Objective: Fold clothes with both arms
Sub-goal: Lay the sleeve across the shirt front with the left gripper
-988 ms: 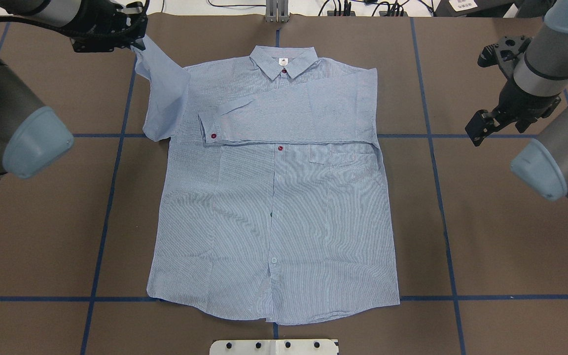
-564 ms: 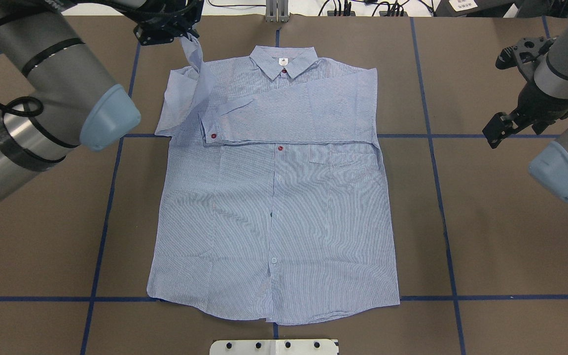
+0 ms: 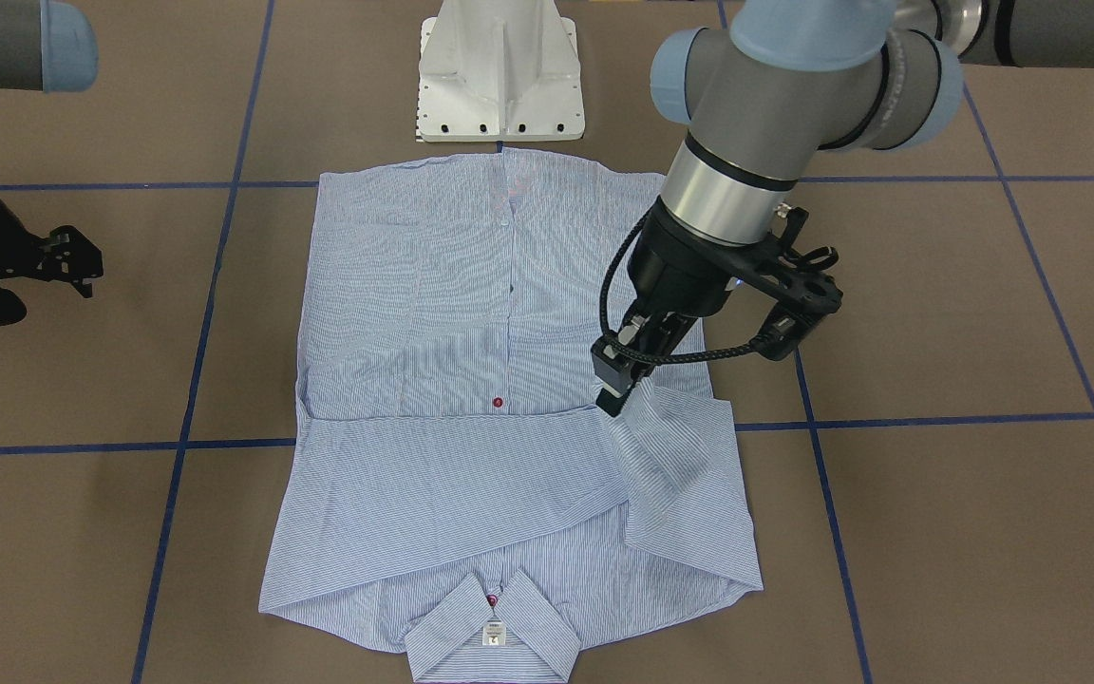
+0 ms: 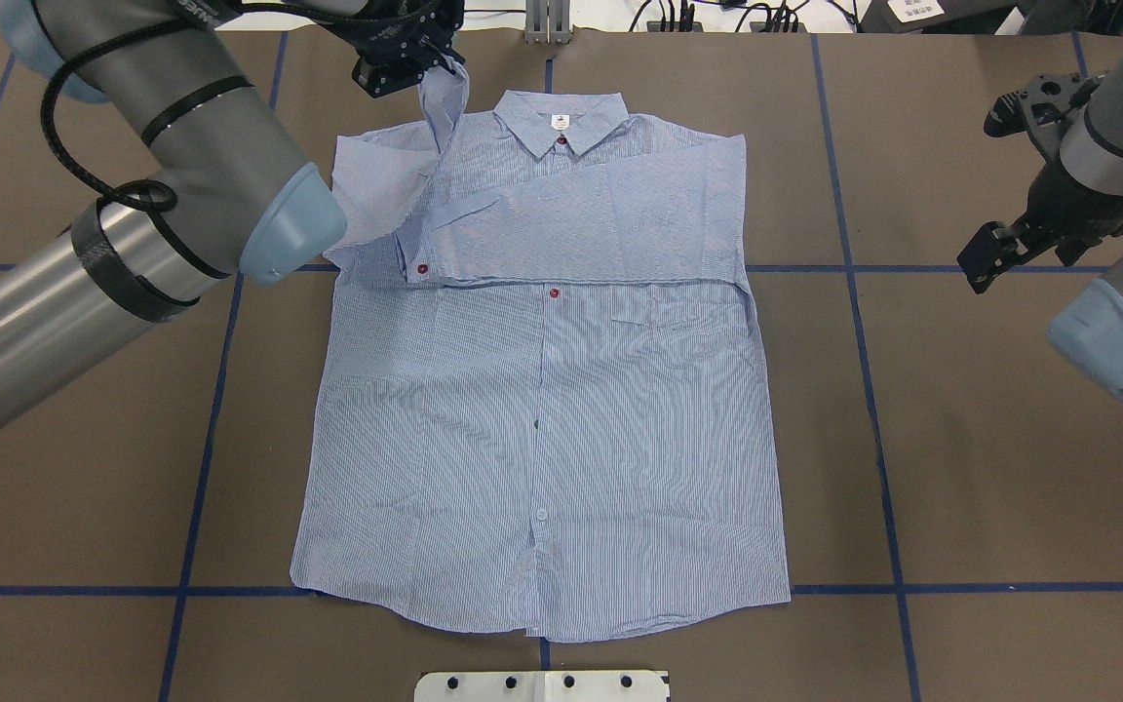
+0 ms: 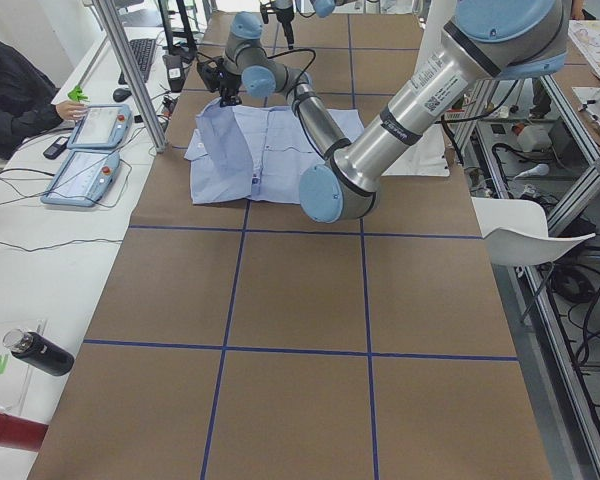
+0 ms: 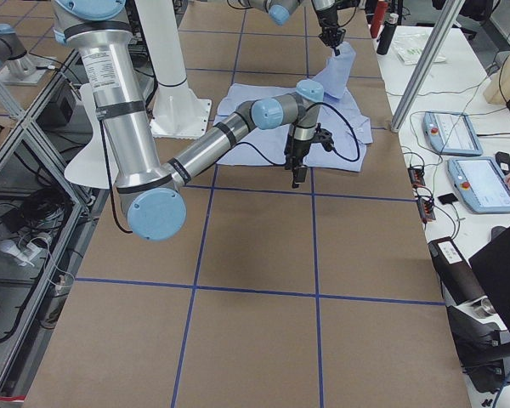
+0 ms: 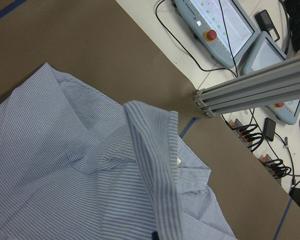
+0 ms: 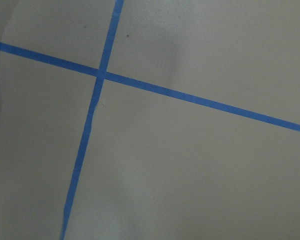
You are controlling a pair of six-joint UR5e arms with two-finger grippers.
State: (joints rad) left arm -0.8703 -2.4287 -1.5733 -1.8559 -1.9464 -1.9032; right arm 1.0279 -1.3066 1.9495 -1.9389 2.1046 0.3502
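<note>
The shirt (image 4: 542, 429) lies flat, buttons up, in the middle of the counter (image 4: 990, 468), one sleeve (image 4: 571, 229) folded across the chest. The left claw (image 4: 437, 68) grips the other sleeve's cuff (image 4: 448, 88), lifted beside the collar (image 4: 561, 115); the right claw (image 4: 983, 261) hangs empty off to the side, wide open. This looks like the second sleeve fold: next the cuff needs carrying across and laying flat over the first sleeve before release.

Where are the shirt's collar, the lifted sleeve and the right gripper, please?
collar (image 4: 527, 119), overhead view, on one collar wing.
lifted sleeve (image 3: 666, 446), front-facing view, hanging cloth below the grip.
right gripper (image 4: 983, 258), overhead view, between its fingertips.
</note>
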